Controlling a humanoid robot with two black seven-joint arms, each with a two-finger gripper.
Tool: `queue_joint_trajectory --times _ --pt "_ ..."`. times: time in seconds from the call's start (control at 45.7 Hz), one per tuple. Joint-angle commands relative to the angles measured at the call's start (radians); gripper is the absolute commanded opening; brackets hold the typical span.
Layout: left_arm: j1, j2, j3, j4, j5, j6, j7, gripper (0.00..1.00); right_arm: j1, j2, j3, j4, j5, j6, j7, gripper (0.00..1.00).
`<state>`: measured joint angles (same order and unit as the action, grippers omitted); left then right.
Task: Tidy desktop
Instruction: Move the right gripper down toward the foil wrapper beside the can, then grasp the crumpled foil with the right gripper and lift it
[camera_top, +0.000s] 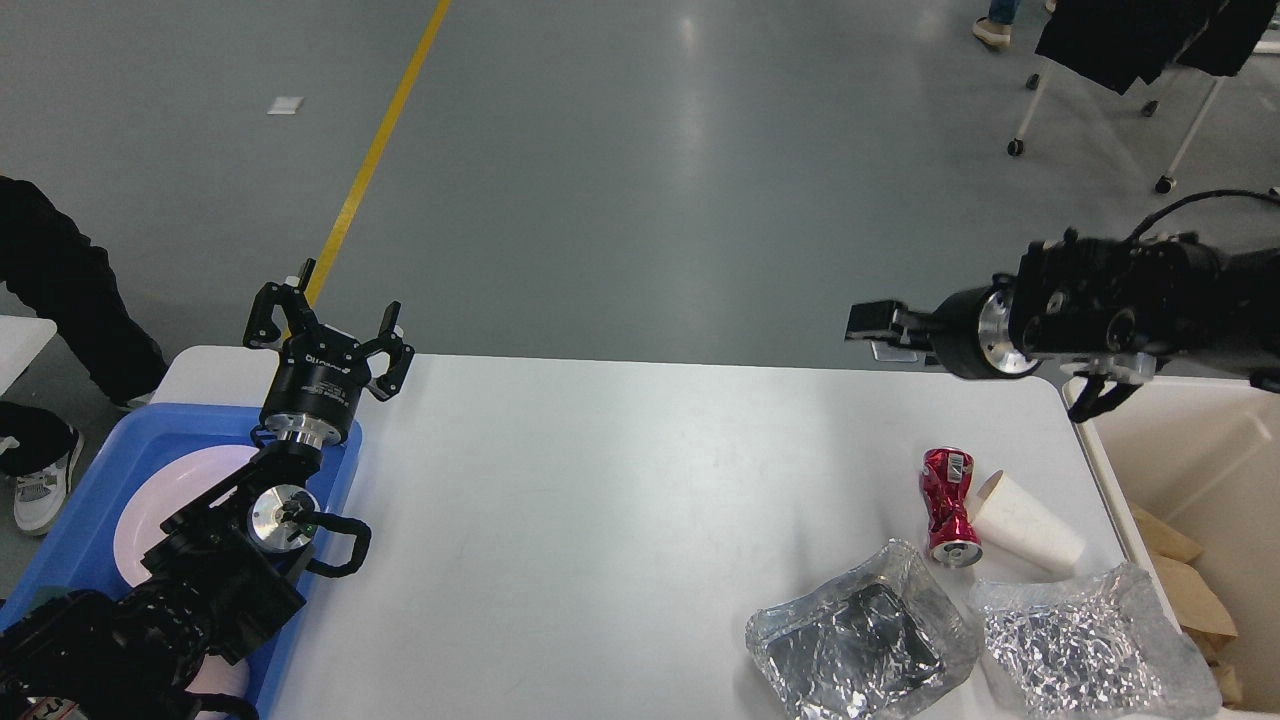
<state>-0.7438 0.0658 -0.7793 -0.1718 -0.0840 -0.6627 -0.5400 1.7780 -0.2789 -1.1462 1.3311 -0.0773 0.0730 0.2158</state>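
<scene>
Brown paper scraps are being held in the cream bin (1180, 440); a white plate (165, 490) is being carried in the blue tray (120, 440). On the desktop (600, 500), two foil trays (860, 640), one crushed red can (945, 505) and one paper cup (1025, 520) are lying. The left gripper (325, 325) is being held wide open, empty; the right gripper (875, 325) is seen end-on, so its opening cannot be told.

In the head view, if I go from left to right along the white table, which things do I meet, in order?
blue tray → left gripper → crushed red can → paper cup → cream bin. The two foil containers are left out: they overlap the can and cup in left-right position.

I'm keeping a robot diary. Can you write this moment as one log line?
left gripper: open, above tray | right gripper: unclear, above desktop | left there: can, cup, two foils
</scene>
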Motion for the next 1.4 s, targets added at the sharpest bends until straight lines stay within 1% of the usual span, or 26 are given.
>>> queue_joint_trajectory --times 0.0,0.088,0.307,0.394,0.482,0.679,0.766,0.854,0.941,1.051,1.138,1.204,1.248,1.27,1.336,1.379 --pt "0.000 0.000 0.000 0.000 0.000 0.000 0.000 0.97 0.049 -0.002 0.017 0.169 -0.022 -0.016 -0.004 1.00" --pt "0.000 0.000 0.000 0.000 0.000 0.000 0.000 0.97 0.023 -0.028 -0.007 0.151 -0.030 -0.018 -0.013 1.00" --pt "0.000 0.000 0.000 0.000 0.000 0.000 0.000 0.97 -0.130 -0.152 -0.190 -0.041 -0.094 -0.015 -0.015 1.00" --pt "0.000 0.000 0.000 0.000 0.000 0.000 0.000 0.97 -0.232 -0.201 -0.201 -0.099 -0.101 -0.018 -0.013 1.00" --pt "0.000 0.000 0.000 0.000 0.000 0.000 0.000 0.97 -0.310 -0.221 -0.191 -0.145 -0.099 -0.030 -0.015 1.00" --pt "0.000 0.000 0.000 0.000 0.001 0.000 0.000 0.97 -0.442 -0.217 -0.126 -0.155 -0.076 -0.108 -0.016 1.00" --pt "0.000 0.000 0.000 0.000 0.001 0.000 0.000 0.97 -0.497 -0.206 -0.060 -0.184 0.012 -0.134 -0.019 1.00" --pt "0.000 0.000 0.000 0.000 0.000 0.000 0.000 0.97 -0.532 -0.181 -0.044 -0.233 0.106 -0.137 -0.027 1.00" --pt "0.000 0.000 0.000 0.000 0.000 0.000 0.000 0.97 -0.581 -0.149 -0.046 -0.288 0.140 -0.137 -0.029 1.00" --pt "0.000 0.000 0.000 0.000 0.000 0.000 0.000 0.97 -0.632 -0.129 -0.044 -0.346 0.146 -0.139 -0.030 1.00" --pt "0.000 0.000 0.000 0.000 0.000 0.000 0.000 0.97 -0.654 -0.125 -0.046 -0.355 0.145 -0.145 -0.030 1.00" --pt "0.000 0.000 0.000 0.000 0.000 0.000 0.000 0.97 -0.670 -0.118 -0.046 -0.357 0.142 -0.173 -0.029 1.00" --pt "0.000 0.000 0.000 0.000 0.000 0.000 0.000 0.97 -0.678 -0.112 -0.046 -0.359 0.140 -0.203 -0.029 0.97" --pt "0.000 0.000 0.000 0.000 0.000 0.000 0.000 0.97 -0.681 -0.112 -0.046 -0.357 0.139 -0.220 -0.029 0.93" --pt "0.000 0.000 0.000 0.000 0.001 0.000 0.000 0.97 -0.693 -0.108 -0.049 -0.359 0.131 -0.260 -0.027 0.77" --pt "0.000 0.000 0.000 0.000 0.001 0.000 0.000 0.97 -0.704 -0.100 -0.050 -0.357 0.128 -0.278 -0.026 0.70"
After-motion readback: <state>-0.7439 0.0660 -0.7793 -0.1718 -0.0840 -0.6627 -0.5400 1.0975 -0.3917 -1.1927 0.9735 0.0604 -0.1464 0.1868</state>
